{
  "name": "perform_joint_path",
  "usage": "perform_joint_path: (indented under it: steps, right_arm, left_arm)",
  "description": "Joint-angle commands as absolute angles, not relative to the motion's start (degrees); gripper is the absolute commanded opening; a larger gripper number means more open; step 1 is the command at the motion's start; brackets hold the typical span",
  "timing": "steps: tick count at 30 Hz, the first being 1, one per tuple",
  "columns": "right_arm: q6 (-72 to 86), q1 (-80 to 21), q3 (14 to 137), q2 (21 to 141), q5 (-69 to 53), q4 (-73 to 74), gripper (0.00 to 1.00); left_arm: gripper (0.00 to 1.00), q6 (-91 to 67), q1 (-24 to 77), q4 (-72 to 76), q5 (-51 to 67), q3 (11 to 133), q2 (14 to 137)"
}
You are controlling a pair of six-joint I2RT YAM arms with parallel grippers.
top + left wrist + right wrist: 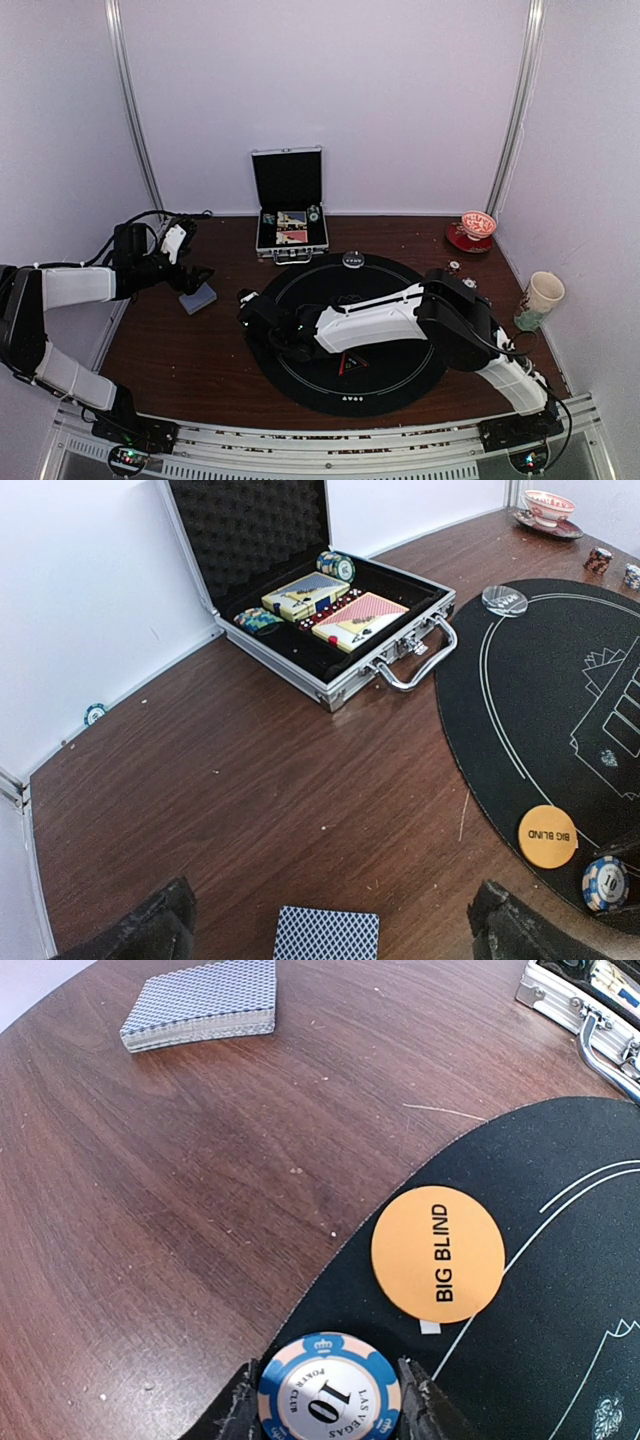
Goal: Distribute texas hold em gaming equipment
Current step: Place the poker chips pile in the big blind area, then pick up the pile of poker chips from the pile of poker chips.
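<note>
Your right claw [328, 1412] is clamped on a round blue-and-white poker chip [330, 1392] at the round black mat's [540, 1360] edge. Your left claw [332, 900] gapes over grey-blue-backed cards [326, 935].

Top view dim, soft, slightly grainy; walls [350, 80] evenly lit, table [200, 350] dark; wrist views brighter, sharp; pale sheen on wood toward far edge; faint shadow under card deck [200, 1005]; left fingertips [150, 930] blurred at bottom.

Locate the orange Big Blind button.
Right wrist view: the orange BIG BLIND button lies on the black mat near its left edge, next to the blue chip between the fingers of the right gripper.
</note>
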State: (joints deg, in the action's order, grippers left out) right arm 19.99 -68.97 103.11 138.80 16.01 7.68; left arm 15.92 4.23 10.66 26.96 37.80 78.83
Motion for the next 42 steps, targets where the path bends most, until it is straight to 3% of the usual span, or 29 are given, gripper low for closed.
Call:
perform_joint_path:
  steps: [1, 12, 18, 22, 27, 35, 42]
  right_arm:
    - [21.86, -68.52, 105.08, 140.86, 18.48, 10.35, 0.46]
    - [21.53, -68.42, 105.54, 138.81, 18.50, 12.83, 0.66]
    - [22.11, -68.10, 100.25, 128.94, 17.98, 14.68, 0.83]
    - [23.87, -66.25, 95.76, 120.82, 15.92, 18.80, 0.88]
    - [25.04, -61.27, 84.65, 107.91, 16.16, 21.39, 0.91]
    - [26.74, -44.16, 66.90, 91.24, 16.12, 22.43, 0.92]
    - [27.80, -31.79, 58.10, 86.62, 16.99, 18.31, 0.92]
  left_arm:
    - [0.98, 15.33, 4.02, 13.36, 26.85, 37.11, 78.84]
    - [0.98, 15.38, 4.04, 13.36, 26.73, 37.18, 78.93]
    - [0.98, 15.30, 4.01, 13.36, 26.74, 37.18, 78.89]
    - [0.98, 15.27, 4.01, 13.36, 26.71, 37.09, 78.67]
    - [0.98, 15.24, 3.98, 13.27, 26.66, 37.07, 78.32]
    - [0.98, 15.25, 4.01, 13.36, 26.40, 37.09, 78.40]
    - [0.98, 15.26, 3.98, 13.43, 26.34, 37.07, 78.61]
